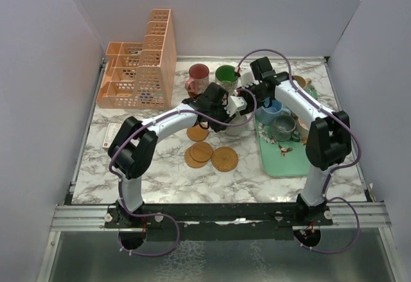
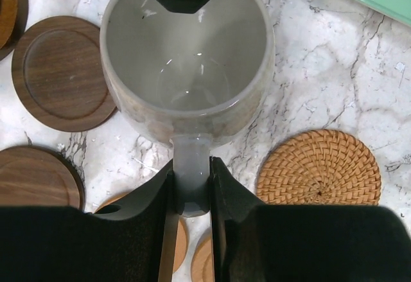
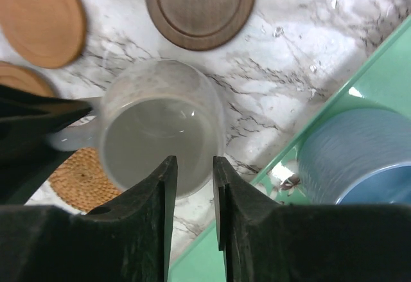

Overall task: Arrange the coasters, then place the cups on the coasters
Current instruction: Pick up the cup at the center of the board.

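While left end effector (image 2: 191, 173) pinches handle of grey cup (image 2: 186, 57), right end effector (image 3: 194, 166) straddles rim, grip unclear; opposing pulls could tip it.

Grey mug (image 1: 239, 128) mostly hidden under arms, blue cup (image 3: 359, 160) cropped at edge

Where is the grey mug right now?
In the top view the grey mug is mid-table, just left of the green tray and beyond the woven coaster; the left gripper is shut on its handle.
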### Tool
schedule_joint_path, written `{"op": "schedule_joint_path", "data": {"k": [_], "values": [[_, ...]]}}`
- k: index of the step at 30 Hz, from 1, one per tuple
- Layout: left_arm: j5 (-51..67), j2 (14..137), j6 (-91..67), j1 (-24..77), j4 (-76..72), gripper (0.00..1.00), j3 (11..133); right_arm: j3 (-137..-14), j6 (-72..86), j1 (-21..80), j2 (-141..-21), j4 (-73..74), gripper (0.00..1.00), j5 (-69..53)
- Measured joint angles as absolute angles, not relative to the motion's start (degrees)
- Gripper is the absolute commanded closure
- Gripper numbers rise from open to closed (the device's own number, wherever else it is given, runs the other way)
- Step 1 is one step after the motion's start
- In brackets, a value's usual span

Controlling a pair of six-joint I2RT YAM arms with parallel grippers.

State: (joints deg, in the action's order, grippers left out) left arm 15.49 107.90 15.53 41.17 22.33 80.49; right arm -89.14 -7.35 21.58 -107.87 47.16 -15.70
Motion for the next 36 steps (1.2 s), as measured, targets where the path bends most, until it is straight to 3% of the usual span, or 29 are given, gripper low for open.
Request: {"op": "schedule_joint_path", "data": {"k": [18, 36], "values": [[23.8, 95.1, 14.8, 32.5, 14.1, 1.00, 68.1, -96.6, -8.7, 21.2, -106.0, 50.9, 0.70, -19.4], [27.0, 90.4, 14.7, 22.6, -5.9, 1.00, 54.0, -88.2, -10.0, 18.3, -102.3, 46.3, 0.71, -20.2]]}}
